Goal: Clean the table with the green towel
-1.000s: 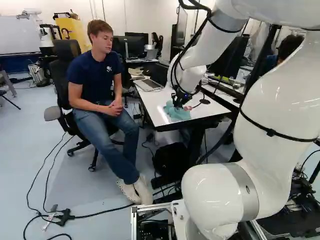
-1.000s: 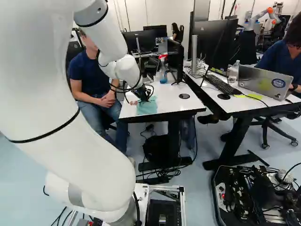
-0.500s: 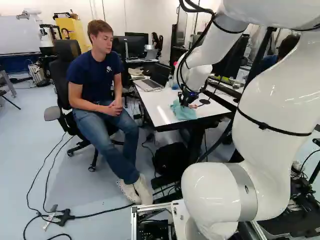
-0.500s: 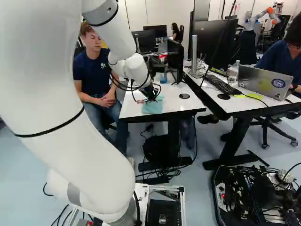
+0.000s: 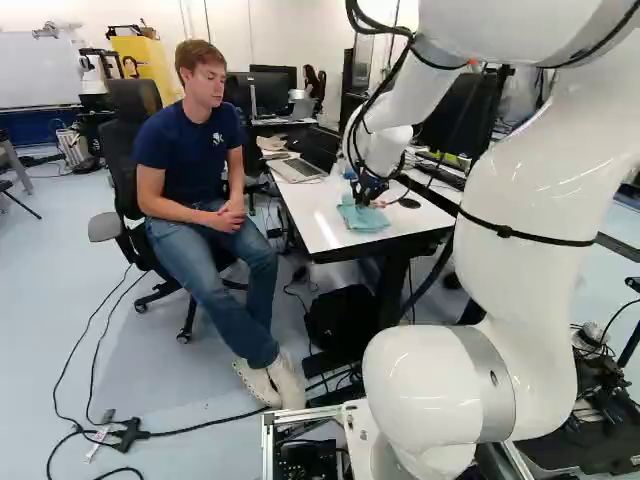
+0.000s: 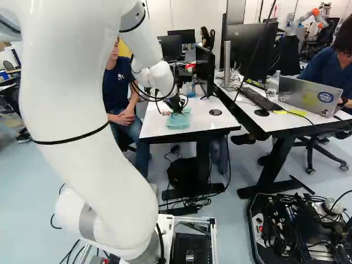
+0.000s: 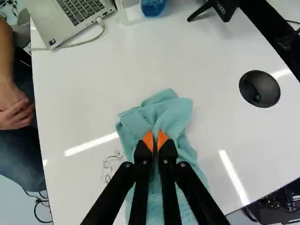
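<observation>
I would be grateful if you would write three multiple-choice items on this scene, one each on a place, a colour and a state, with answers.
1. Where is the open laptop nearest the seated person?
A) On the floor
B) On the white table
C) On the chair

2. What colour are the pads of the gripper?
A) Orange
B) Blue
C) White

3. How is the towel?
A) Hung over the chair
B) Lying apart from the gripper
C) Pinched between the fingers

1: B, the left base view shows it on the tabletop.
2: A, the wrist view shows orange tips.
3: C, its cloth bunches between the close-set fingers.
</observation>
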Controlling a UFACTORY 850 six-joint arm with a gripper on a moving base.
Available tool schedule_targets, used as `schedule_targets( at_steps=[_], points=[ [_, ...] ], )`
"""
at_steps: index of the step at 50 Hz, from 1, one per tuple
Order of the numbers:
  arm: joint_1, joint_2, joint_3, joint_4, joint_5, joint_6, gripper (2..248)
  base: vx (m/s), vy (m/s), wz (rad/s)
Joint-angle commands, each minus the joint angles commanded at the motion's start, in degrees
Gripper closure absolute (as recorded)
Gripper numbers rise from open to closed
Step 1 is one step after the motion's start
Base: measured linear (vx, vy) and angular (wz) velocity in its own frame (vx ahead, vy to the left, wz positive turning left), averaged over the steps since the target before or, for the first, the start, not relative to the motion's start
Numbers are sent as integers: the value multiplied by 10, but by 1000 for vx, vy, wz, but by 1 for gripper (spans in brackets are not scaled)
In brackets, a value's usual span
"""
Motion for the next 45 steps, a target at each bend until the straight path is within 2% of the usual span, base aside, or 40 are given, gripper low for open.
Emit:
schedule_targets(
  at_steps=[32, 45],
  points=[
    [50, -64, -76, 0, 0, 0, 219, 0, 0, 0],
    [71, -63, -74, 0, 0, 0, 219, 0, 0, 0]
  ],
)
